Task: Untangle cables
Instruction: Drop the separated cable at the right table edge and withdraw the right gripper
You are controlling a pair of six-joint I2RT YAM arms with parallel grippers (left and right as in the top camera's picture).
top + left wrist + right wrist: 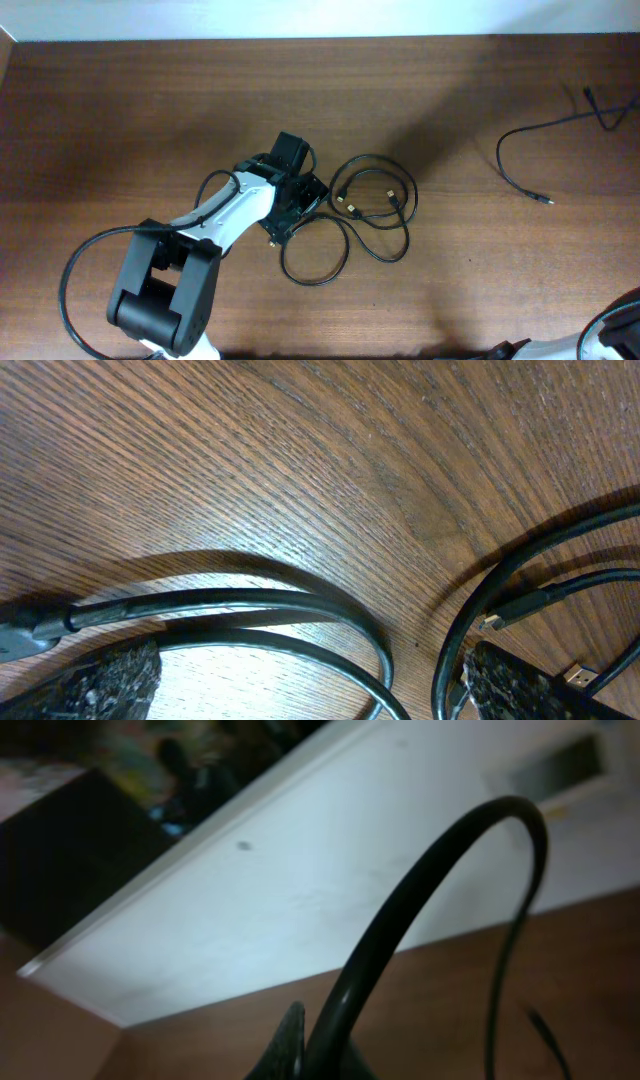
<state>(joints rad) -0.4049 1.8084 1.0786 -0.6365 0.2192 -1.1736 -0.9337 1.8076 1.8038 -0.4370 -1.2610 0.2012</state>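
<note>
Cables (365, 215) in a loose black tangle at the middle of the table (150, 110). I count several overlapping loops, and three metal-tipped plugs (352, 208) lie inside the upper loop. One lone cable (520, 165) lies well apart near the far right edge, in an open curve with a plug at its free end.

Left gripper (290, 205) is down at the tangle's left edge, its arm reaching in from the robot's near-left corner. On the left wrist feed I see its fingers (110, 680) spread wide, one at each lower corner of the view. Two strands curve across the wood grain between them, and nothing is pinched. Another plug sits just beside the right-hand finger.

Right gripper (305, 1055) is closed and aimed nearly level toward a white wall (330, 890). A black cord (440, 870) arcs up from beside its fingers, blurred, and I cannot tell whether it is clamped or which cord it is. Overhead, only a bit of the right arm (615, 335) shows at the near-right corner, well apart from both cable groups.
</note>
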